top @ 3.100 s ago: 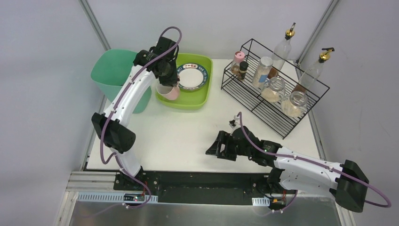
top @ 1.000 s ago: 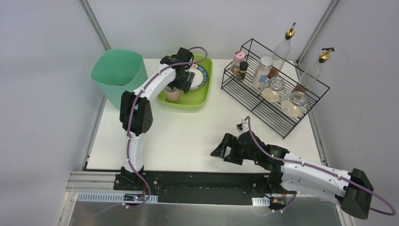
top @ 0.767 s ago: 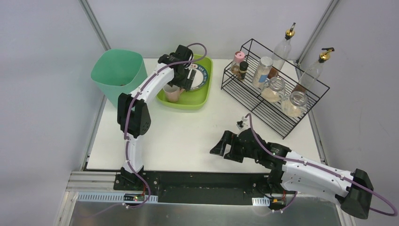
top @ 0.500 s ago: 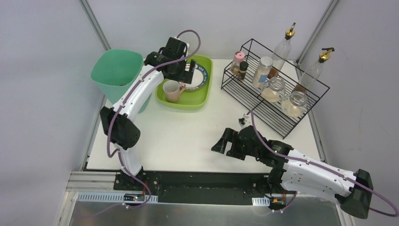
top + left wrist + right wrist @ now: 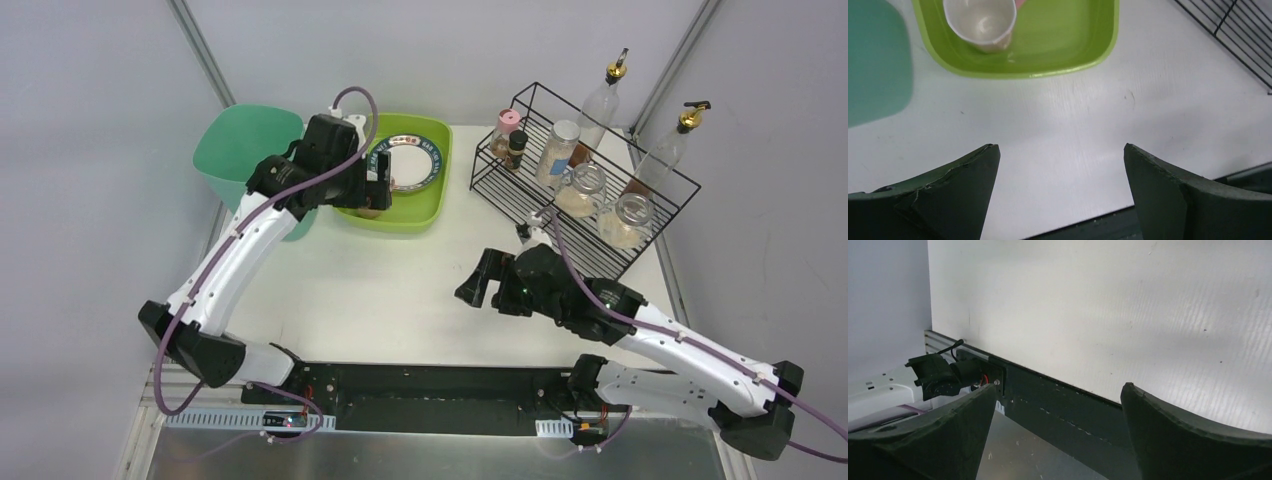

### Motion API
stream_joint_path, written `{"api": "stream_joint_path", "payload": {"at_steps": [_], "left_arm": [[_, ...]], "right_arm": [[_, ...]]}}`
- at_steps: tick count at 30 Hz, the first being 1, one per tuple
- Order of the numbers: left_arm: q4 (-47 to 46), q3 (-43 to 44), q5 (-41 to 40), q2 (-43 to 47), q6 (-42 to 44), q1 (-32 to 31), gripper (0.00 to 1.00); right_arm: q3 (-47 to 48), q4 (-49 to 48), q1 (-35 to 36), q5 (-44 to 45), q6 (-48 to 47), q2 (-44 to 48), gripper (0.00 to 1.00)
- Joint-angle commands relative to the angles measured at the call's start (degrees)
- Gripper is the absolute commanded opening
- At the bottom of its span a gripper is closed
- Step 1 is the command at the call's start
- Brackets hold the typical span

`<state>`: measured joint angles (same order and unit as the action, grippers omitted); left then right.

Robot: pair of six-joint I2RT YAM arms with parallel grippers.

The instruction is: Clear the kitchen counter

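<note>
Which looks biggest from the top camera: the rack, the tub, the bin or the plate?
Rack, largest.
Then tub and bin: they look alike, and the left arm hides part of each.
Plate, smallest.

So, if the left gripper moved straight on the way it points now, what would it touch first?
Probably the bare white counter, just short of the lime-green tub. The left gripper is open and empty; depth is hard to judge.

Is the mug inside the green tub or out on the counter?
Inside: the mug sits within the green tub's walls, apart from the open left gripper.
</note>
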<state>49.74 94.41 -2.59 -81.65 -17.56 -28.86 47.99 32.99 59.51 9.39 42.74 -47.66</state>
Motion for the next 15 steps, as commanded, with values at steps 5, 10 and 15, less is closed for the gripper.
{"api": "stream_joint_path", "payload": {"at_steps": [5, 10, 15], "left_arm": [[-3.29, -16.42, 7.63, 13.44, -5.33, -3.73, 0.99], [-4.25, -24.33, 8.52, 20.00, -4.84, -6.10, 0.99], [-5.66, -30.32, 11.09, 24.41, -3.35, -6.64, 0.99]], "right_arm": [[8.98, 7.21, -0.04, 9.19, -5.03, -3.47, 0.99], [10.14, 5.82, -0.05, 10.32, -6.03, -4.23, 0.99], [10.89, 5.62, -0.04, 9.91, -7.48, -4.91, 0.99]]}}
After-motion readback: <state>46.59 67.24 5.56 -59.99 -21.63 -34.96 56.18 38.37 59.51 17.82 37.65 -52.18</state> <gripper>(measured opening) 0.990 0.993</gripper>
